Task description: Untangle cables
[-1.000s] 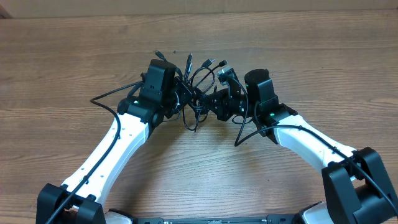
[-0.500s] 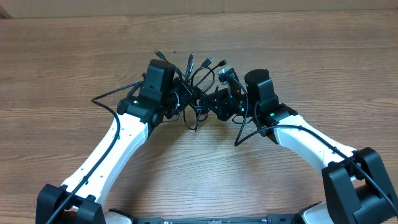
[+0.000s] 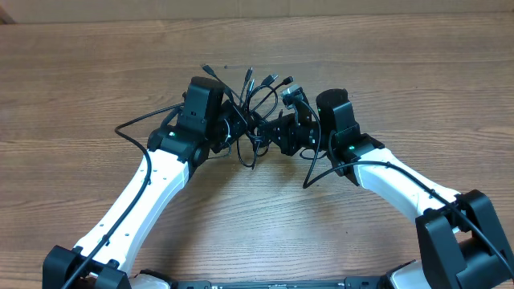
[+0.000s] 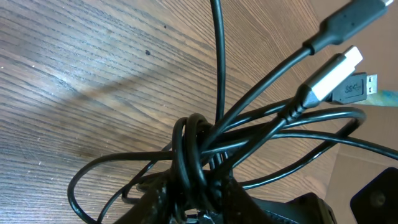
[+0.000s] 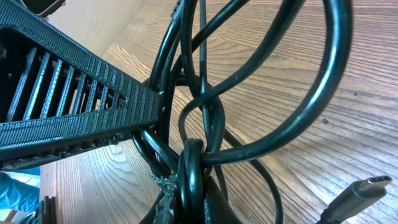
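Observation:
The cables (image 3: 254, 112) are a knot of thin black cords held between both arms over the wooden table, with several plug tips (image 3: 269, 80) fanning out at the far side. My left gripper (image 3: 231, 128) is closing on the knot's left side; in the left wrist view the cords (image 4: 199, 149) run down between its fingers. My right gripper (image 3: 273, 132) is shut on the knot's right side; in the right wrist view the loops (image 5: 193, 162) are pinched between its jaws. A loop (image 3: 247, 156) hangs toward the near side.
The wooden table (image 3: 361, 56) lies all around. The arms' own thicker black cables (image 3: 136, 128) run along each arm. A cardboard strip (image 3: 241, 6) runs along the far edge. The left gripper's ribbed body (image 5: 68, 106) shows close in the right wrist view.
The left arm has shifted slightly left and the plug tips have tilted a little to the right. The right arm has not moved.

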Controlling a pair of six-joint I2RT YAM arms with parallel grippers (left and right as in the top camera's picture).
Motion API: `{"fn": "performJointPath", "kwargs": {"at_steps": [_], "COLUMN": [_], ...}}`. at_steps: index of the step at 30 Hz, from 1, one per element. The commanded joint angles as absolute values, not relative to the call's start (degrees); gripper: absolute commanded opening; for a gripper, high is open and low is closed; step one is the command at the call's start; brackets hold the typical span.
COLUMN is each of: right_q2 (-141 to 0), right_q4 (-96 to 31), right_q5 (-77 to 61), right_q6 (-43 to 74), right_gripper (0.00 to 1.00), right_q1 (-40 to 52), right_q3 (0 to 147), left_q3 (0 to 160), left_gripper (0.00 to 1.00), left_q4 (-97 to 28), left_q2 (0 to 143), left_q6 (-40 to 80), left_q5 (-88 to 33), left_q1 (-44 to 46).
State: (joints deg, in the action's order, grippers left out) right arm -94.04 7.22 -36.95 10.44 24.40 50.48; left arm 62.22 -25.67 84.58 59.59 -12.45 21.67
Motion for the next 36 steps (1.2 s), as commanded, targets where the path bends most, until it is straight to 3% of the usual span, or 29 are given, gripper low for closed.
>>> {"fn": "performJointPath", "kwargs": {"at_steps": [1,10,20,25,29,33,36], "right_q2": [-93.78,-93.78,-93.78,-93.78,-93.78,-93.78,-93.78], "right_q4": [8.05,8.05,8.05,8.08,8.08,8.08,8.08], "right_q5": [-36.97,-37.01,-37.04,-37.23,-37.23,-37.21,-37.21], "right_q6": [9.96,9.98,9.98,9.98,9.98,9.98,9.98], "right_gripper": [0.06,0.06,0.06,0.06,0.06,0.06,0.06], "right_q1": [24.40,24.40,24.40,24.40,24.40,24.40,24.40], "right_q3": [51.81,51.81,51.81,51.81,51.81,51.81,51.81], "left_q3": [63.18,63.16,63.16,63.16,63.16,63.16,63.16], "left_gripper": [0.23,0.25,0.16,0.22,0.17,0.06,0.04], "left_q4": [-25.67,-25.69,-25.65,-25.69,-25.69,-25.69,-25.69], "left_q2": [83.22,83.24,83.24,83.24,83.24,83.24,83.24], "left_q6": [58.43,58.22,56.73,56.51,56.23,56.07,55.83], "left_q5": [-12.62,-11.42,-10.79,-10.26,-9.87,-9.91,-9.89], "left_q1": [21.78,21.78,21.78,21.78,21.78,21.78,21.78]}}
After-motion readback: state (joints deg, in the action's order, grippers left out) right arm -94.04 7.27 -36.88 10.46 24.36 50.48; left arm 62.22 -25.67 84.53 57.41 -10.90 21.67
